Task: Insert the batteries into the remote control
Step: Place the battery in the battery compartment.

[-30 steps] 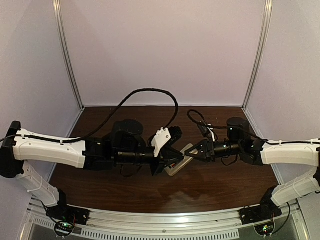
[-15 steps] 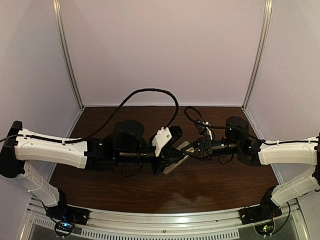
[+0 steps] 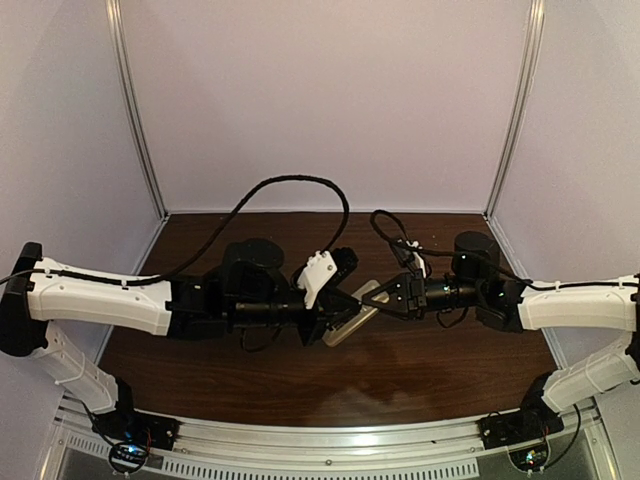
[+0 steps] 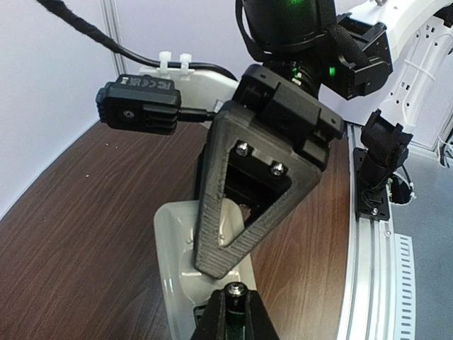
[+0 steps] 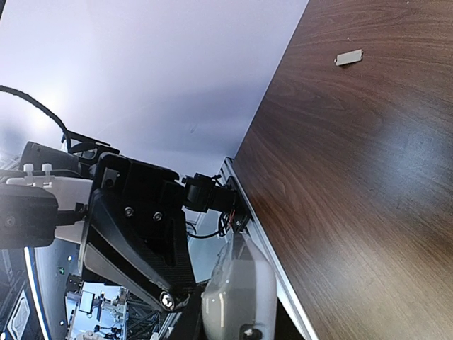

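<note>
The remote control (image 3: 338, 332) is a light grey-beige bar held tilted above the table between the two arms. My right gripper (image 3: 376, 298) is shut on its far end. In the right wrist view the remote (image 5: 239, 290) fills the bottom, in the right gripper (image 5: 239, 331). My left gripper (image 3: 336, 312) is shut on the dark battery (image 4: 238, 291), whose metallic tip points at the open back of the remote (image 4: 173, 283). One right finger (image 4: 233, 191) lies over the remote. The battery tip also shows in the right wrist view (image 5: 168, 301). The orange battery is not clearly in view.
A small flat grey-beige piece (image 5: 348, 57) lies on the dark wood table (image 3: 420, 370), apart from the arms. Pale walls with metal corner posts (image 3: 135, 110) close in the back and sides. A metal rail (image 3: 330, 440) runs along the near edge.
The right gripper has moved left and up with the remote, which is now more tilted. The two grippers are still about as far from each other.
</note>
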Available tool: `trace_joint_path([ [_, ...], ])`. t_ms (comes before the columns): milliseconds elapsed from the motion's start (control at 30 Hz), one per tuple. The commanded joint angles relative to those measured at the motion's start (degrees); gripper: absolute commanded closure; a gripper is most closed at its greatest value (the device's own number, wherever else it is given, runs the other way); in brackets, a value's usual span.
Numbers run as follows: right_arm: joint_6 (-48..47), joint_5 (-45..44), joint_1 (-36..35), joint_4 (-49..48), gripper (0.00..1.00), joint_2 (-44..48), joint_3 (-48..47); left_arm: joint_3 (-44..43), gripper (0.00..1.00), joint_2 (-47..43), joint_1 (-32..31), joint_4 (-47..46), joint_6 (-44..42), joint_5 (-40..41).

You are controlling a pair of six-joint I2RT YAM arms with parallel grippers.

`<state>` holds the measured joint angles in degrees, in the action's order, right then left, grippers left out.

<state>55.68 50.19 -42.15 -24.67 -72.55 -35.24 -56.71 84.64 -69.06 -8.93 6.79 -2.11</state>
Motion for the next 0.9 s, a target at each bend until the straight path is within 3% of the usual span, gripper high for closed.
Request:
trace_joint_path([
  [0,-0.28,0.52,-0.51,-1.38,1.00,1.35,-1.39,0.80,1.00,-1.45,0.44,-0.33,0.52,0.66],
  [467,1.60,1.18,-0.48,-3.06,1.00,1.80,-1.80,3.67,1.00,-1.77,0.42,0.08,0.60,-0.09],
  [700,0.70,0.87,-0.48,-1.66,1.00,1.74,-2.28,2.01,1.00,-0.81,0.35,4.57,0.33,0.10],
  [867,0.19,0.78,-0.48,-0.49,1.00,1.31,-2.77,0.95,0.88,0.00,0.43,6.14,1.10,0.38],
])
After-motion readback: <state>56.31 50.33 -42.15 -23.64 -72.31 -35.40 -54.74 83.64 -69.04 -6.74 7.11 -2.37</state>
